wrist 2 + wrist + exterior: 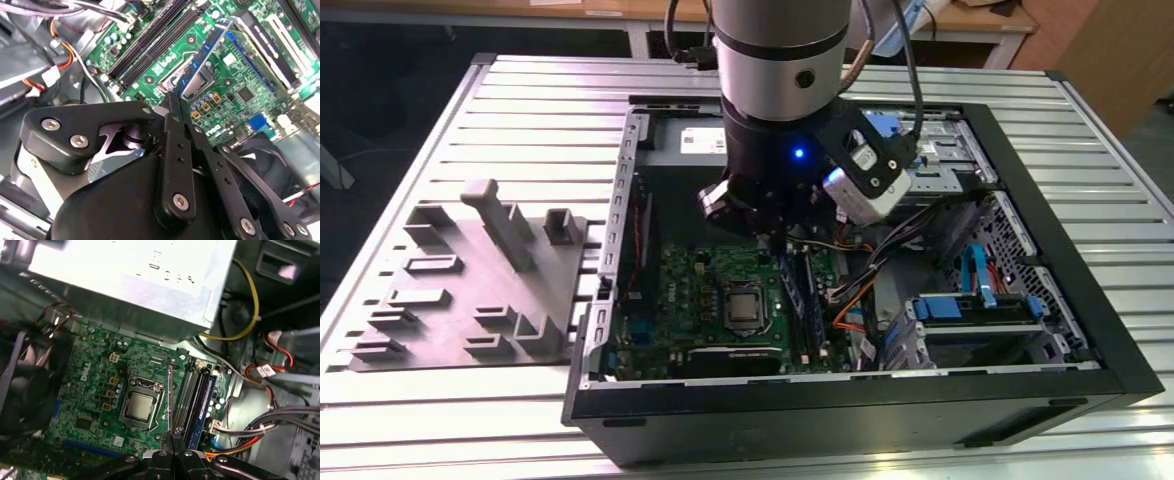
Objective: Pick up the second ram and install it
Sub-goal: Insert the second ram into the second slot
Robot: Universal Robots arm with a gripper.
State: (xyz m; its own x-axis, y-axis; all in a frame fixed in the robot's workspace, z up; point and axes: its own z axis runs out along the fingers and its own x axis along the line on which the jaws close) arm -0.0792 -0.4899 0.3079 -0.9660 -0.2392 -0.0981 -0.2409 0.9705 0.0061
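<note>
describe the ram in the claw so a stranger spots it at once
Find the open computer case and its green motherboard. Between the processor socket and the memory slots, the claw grips the second ram, a thin stick seen edge-on; it alone hangs above the board, unfixed.

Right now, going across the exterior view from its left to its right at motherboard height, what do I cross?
Grey moulded tray → processor socket → memory slots → orange wires → blue drive bracket.
</note>
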